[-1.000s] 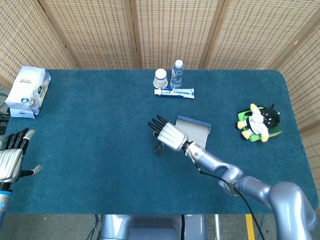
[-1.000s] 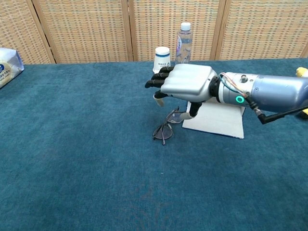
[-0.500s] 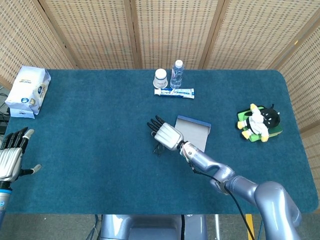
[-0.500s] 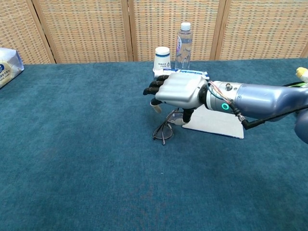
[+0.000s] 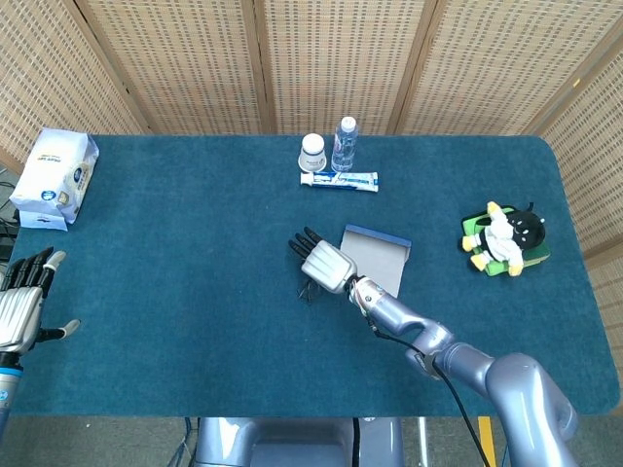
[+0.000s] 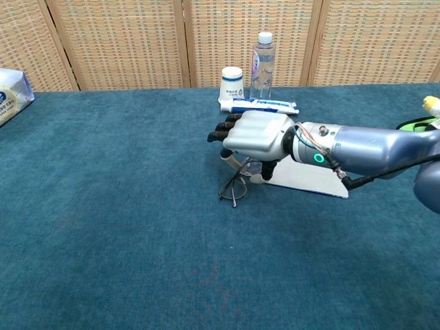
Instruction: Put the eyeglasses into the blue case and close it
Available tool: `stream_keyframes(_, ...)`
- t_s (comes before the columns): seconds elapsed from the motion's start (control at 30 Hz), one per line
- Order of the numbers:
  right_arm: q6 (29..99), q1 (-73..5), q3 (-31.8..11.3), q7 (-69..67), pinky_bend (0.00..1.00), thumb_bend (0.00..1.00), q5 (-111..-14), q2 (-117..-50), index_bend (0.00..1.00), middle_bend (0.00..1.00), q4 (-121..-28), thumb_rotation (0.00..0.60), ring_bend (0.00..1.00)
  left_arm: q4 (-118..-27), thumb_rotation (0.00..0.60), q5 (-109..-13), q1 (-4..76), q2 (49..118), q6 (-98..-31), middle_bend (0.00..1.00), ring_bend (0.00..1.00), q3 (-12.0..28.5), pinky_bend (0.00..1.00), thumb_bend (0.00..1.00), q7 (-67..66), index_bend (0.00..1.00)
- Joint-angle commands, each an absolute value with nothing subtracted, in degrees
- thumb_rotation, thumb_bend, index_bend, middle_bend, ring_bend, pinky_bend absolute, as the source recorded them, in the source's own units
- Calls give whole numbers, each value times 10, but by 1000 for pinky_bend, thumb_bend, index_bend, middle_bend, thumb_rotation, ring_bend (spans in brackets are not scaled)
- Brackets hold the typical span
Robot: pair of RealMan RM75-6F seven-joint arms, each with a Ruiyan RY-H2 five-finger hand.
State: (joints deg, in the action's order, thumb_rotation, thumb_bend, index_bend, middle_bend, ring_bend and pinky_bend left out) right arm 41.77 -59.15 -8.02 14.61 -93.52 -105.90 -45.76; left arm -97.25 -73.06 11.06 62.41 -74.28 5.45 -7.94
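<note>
**Right hand poised over the glasses, case just behind**

The glasses [image 6: 237,182] are seen lying on the table [image 5: 175,243], folded or partly folded, directly beneath and slightly left of the right hand [image 6: 253,135]. The case [image 5: 377,256] lies open just beside them on the right, its flap flat on the cloth. The right hand is held palm-down above the frames, thumb reaching toward a lens; whether the frames are already pinched cannot be told from either view. The long axis of the glasses appears to run diagonally, from near the case toward the robot. The left hand [image 5: 21,304] is kept open at the table's edge, well apart, so the grasp is judged to fall to the right hand
</note>
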Motion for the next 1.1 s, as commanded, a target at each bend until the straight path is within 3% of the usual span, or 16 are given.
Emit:
stream_keyframes(0.03, 419, -593, -78, 144, 70, 368, -933, -1060, 501, 87, -456, 600, 0, -972, 600, -730, 111, 624, -742, 0, 0, 55, 0, 14, -79, 0)
stream_keyframes(0.33, 428, -594, -69, 139, 81, 417, -925, -1067, 585, 112, -447, 600, 0, -971, 600, -728, 113, 623, -739, 0, 0, 54, 0, 14, -78, 0)
stream_keyframes(0.67, 452, -590, -67, 137, 84, 454, -919, -1056, 600, 114, -465, 600, 0, -972, 600, -729, 114, 623, -739, 0, 0, 52, 0, 15, -78, 0)
stream_keyframes(0.9, 457, -576, -89, 170, 95, 476, -881, -1023, 606, 114, -530, 600, 0, -972, 600, -731, 115, 624, -737, 0, 0, 49, 0, 14, -79, 0)
stream_keyframes(1.1, 465, -552, -131, 271, 96, 516, -805, -971, 619, 95, -642, 600, 0, -976, 600, -739, 113, 623, -741, 0, 0, 46, 0, 14, -78, 0)
